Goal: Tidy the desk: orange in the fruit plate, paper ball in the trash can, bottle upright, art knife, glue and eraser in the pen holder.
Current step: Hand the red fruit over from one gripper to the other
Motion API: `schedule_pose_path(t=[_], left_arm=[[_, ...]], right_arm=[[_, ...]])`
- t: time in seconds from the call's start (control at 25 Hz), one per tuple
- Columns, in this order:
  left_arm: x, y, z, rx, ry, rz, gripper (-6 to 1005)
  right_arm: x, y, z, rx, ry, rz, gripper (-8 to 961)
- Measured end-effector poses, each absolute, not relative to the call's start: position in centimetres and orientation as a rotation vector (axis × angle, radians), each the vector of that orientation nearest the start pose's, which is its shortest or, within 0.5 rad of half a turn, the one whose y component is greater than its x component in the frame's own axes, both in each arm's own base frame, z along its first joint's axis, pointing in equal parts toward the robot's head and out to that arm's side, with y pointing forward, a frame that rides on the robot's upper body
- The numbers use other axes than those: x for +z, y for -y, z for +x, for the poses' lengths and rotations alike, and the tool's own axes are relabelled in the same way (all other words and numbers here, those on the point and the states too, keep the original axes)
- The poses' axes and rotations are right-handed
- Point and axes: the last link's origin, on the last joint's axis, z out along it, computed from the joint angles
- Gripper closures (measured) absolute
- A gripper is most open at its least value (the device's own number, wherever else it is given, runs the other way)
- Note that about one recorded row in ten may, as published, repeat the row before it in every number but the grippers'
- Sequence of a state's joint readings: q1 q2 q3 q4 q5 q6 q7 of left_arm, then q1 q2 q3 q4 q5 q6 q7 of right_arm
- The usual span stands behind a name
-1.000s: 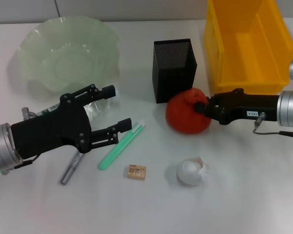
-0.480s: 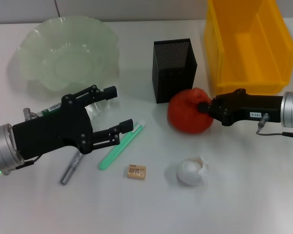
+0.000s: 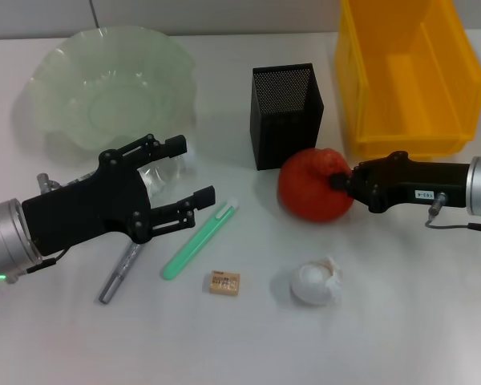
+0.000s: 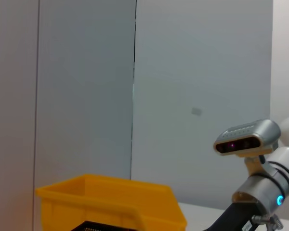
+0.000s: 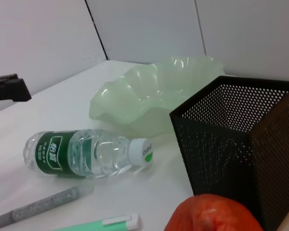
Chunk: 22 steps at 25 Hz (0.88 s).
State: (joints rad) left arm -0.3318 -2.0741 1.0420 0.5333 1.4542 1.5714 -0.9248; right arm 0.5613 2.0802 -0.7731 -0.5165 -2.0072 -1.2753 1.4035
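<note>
The right end effector (image 3: pixel 337 181) is closed on the orange (image 3: pixel 315 184), gripping it from the side that faces the tabletop's right edge. The fruit sits mid-tabletop, just in front of the pen holder (image 3: pixel 286 115) and beside the trash can (image 3: pixel 406 72) at the far right corner. The fruit plate (image 3: pixel 112 87) lies well apart, at the far left corner, so the coming carry runs leftward past the pen holder; the right arm is the one in contact, though the left is nearer the plate.

The left end effector (image 3: pixel 175 172) hangs wide open over the bottle (image 5: pixel 82 152), which lies on its side near the plate, its long axis running roughly left to right.

Against the earlier frames, the orange and right end effector have shifted slightly toward the right edge, and the left end effector has moved a little toward the left edge.
</note>
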Motion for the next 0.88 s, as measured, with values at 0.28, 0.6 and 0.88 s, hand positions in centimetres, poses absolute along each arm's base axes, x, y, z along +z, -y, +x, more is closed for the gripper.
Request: schedule_pose_path(t=[0.28, 0.6, 0.88], left_arm=[[-2.2, -27.9, -26.9, -0.986, 0.237, -2.563, 238], [-2.2, -28.0, -26.5, -1.003, 0.233, -2.570, 240], [-2.2, -28.3, -26.1, -1.011, 0.221, -2.579, 243]], right_arm=[[-3.5, -34.4, 28.4, 0.499, -0.801, -2.631, 921], [-2.8, -34.2, 28.4, 0.522, -0.779, -2.629, 920], [-0.8, -33.2, 27.8, 0.658, -0.726, -2.612, 920]])
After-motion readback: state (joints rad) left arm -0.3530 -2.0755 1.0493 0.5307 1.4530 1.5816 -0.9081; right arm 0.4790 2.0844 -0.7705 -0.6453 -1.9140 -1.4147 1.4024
